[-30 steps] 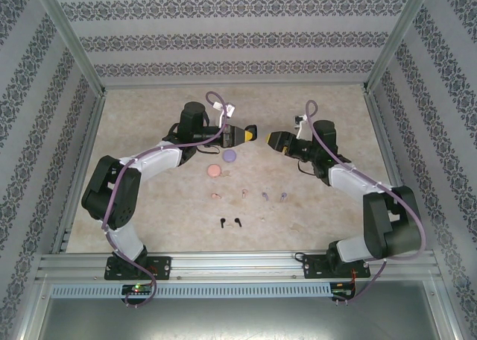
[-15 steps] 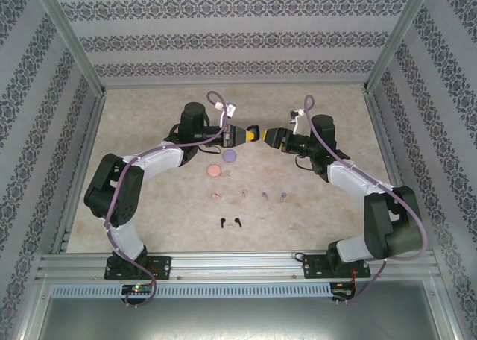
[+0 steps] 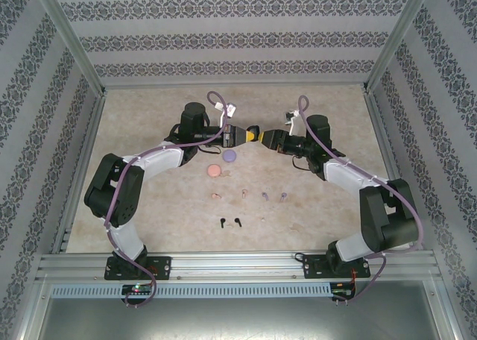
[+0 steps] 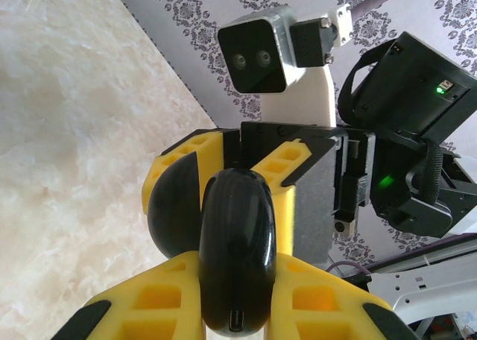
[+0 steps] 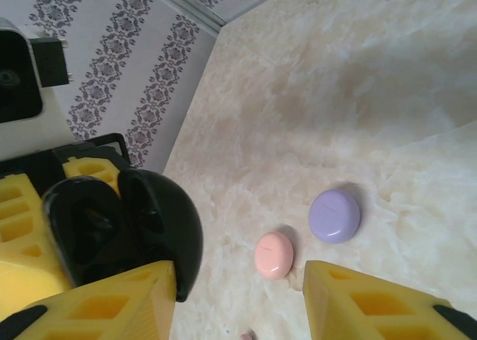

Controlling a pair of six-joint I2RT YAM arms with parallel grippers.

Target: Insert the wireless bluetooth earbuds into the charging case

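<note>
My left gripper (image 3: pixel 248 135) is raised over the far middle of the table, shut on the black charging case (image 4: pixel 237 258). The case's lid (image 4: pixel 173 213) is swung open to one side. My right gripper (image 3: pixel 267 138) faces it, open, with the lid's edge (image 5: pixel 170 239) just inside its left finger (image 5: pixel 97 303). The other finger (image 5: pixel 380 303) stands well apart from the case. On the table nearer the arms lie the earbuds: a pale pink pair (image 3: pixel 216 195), a purple pair (image 3: pixel 265 196) and a black pair (image 3: pixel 223 222).
A closed purple case (image 3: pixel 229 155) and a closed pink case (image 3: pixel 213 171) lie below the grippers, also the purple case (image 5: pixel 335 215) and pink case (image 5: pixel 273 255) in the right wrist view. Patterned walls and a metal frame (image 3: pixel 82 153) ring the table.
My right gripper has moved left to the black case held by the left gripper, and its jaws have narrowed somewhat. The left arm has shifted only slightly.
</note>
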